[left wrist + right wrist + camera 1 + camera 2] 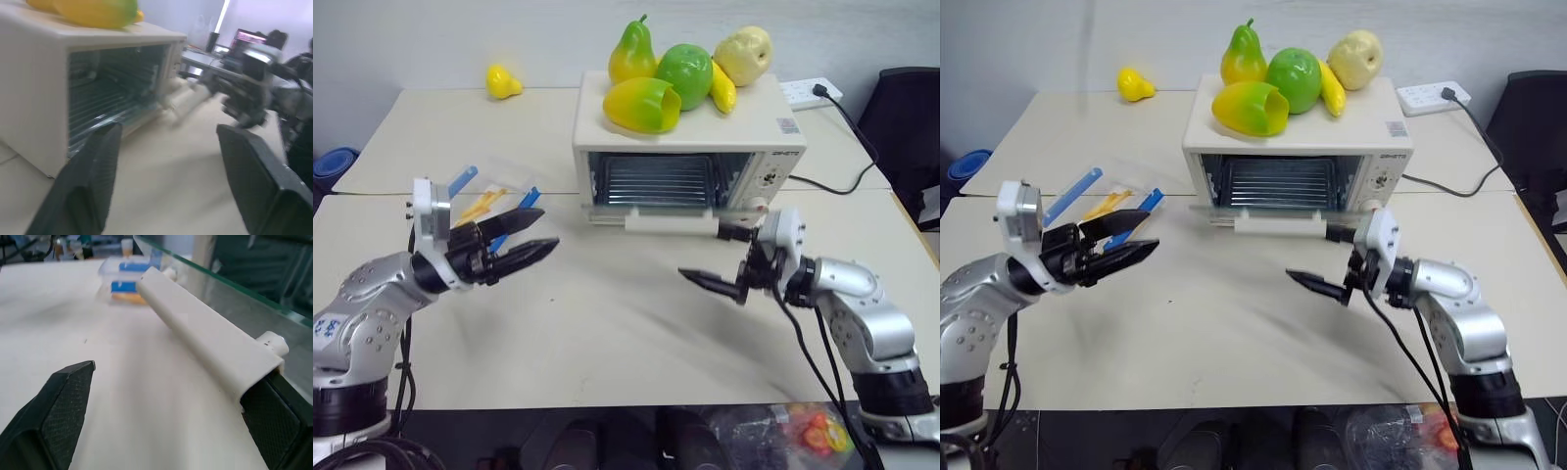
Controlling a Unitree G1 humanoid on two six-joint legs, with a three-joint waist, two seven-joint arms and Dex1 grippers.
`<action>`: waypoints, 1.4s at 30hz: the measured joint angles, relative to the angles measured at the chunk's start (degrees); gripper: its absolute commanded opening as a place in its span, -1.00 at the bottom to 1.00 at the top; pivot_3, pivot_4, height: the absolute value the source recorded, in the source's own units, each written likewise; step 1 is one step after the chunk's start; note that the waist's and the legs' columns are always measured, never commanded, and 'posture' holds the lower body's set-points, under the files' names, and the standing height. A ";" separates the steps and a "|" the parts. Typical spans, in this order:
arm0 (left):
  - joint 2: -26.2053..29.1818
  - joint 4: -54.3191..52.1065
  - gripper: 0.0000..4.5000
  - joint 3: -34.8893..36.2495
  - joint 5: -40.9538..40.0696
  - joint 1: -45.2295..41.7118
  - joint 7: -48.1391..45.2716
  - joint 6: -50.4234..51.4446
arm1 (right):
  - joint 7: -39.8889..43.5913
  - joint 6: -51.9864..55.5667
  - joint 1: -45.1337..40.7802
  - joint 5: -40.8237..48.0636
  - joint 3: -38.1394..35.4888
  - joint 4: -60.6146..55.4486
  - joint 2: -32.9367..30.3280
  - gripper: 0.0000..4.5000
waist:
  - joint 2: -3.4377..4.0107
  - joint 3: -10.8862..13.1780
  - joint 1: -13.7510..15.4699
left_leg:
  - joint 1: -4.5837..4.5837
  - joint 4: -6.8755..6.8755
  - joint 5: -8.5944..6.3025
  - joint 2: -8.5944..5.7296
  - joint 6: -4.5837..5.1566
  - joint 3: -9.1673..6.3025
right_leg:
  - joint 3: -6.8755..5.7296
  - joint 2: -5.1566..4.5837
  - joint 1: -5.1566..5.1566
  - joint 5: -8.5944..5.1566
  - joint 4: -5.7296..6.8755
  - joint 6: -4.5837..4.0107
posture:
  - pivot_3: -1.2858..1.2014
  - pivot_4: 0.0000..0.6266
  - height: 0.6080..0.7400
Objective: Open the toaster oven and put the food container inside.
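Tabletop's far edge holds the toaster oven [689,137], door partway down; both spread grippers, left gripper [530,238] and right gripper [719,257], are empty, so next probably comes grasping the food container [1107,200].

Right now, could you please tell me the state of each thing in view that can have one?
toaster oven: door partway down, rack bare, toy fruits on top.
food container: resting on the table left of the oven, lid on, not held.
left gripper: fingers apart, holding nothing, in front of the container.
right gripper: open, empty, one finger by the end of the door handle.
power strip: one plug in.
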 measured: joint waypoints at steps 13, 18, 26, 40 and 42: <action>-11.61 20.00 -0.99 -15.41 20.07 -14.21 -0.06 -14.18 | -2.51 -10.78 4.32 -7.15 0.86 1.33 2.62 1.00 | -0.03 0.01 0.07 | -0.03 0.06 0.02 -0.05 -0.01 -0.01 | -0.05 0.02 0.00 0.03 0.04 0.06 | 0.03 -0.52 1.00; -12.03 20.73 -0.99 -18.87 23.98 -13.08 -3.54 -17.13 | -4.22 -13.52 14.70 -7.55 -2.42 0.68 2.52 1.00 | -0.03 0.01 0.99 | -0.03 0.09 0.02 -0.08 0.00 -0.01 | -0.04 -0.01 0.03 0.03 0.03 0.06 | 0.03 -0.52 1.00; -14.06 20.66 -0.99 -19.78 29.08 -4.70 -1.12 -22.49 | -4.84 -16.84 31.09 -4.17 -14.86 -2.87 1.08 1.00 | -0.02 0.00 0.89 | 0.24 0.04 0.02 -0.05 0.01 0.17 | 0.18 0.02 0.17 0.04 0.08 0.08 | 0.03 -0.52 1.00; -16.20 -4.51 -0.03 10.42 13.05 28.28 15.02 -18.18 | -2.43 -14.15 14.39 7.12 -7.85 -6.41 6.69 1.00 | -0.05 0.01 0.09 | 0.23 -0.08 -0.06 0.08 0.00 -0.03 | 0.24 0.06 0.15 0.03 -0.10 0.05 | 0.03 -0.52 1.00; -17.81 -6.67 0.25 17.56 9.21 33.54 20.82 -14.64 | -1.52 -16.96 13.41 5.67 -6.98 -5.91 7.39 1.00 | -0.05 0.01 0.58 | 0.27 -0.02 -0.09 0.02 0.07 -0.04 | 0.24 0.01 0.24 0.03 -0.11 0.06 | 0.03 -0.52 1.00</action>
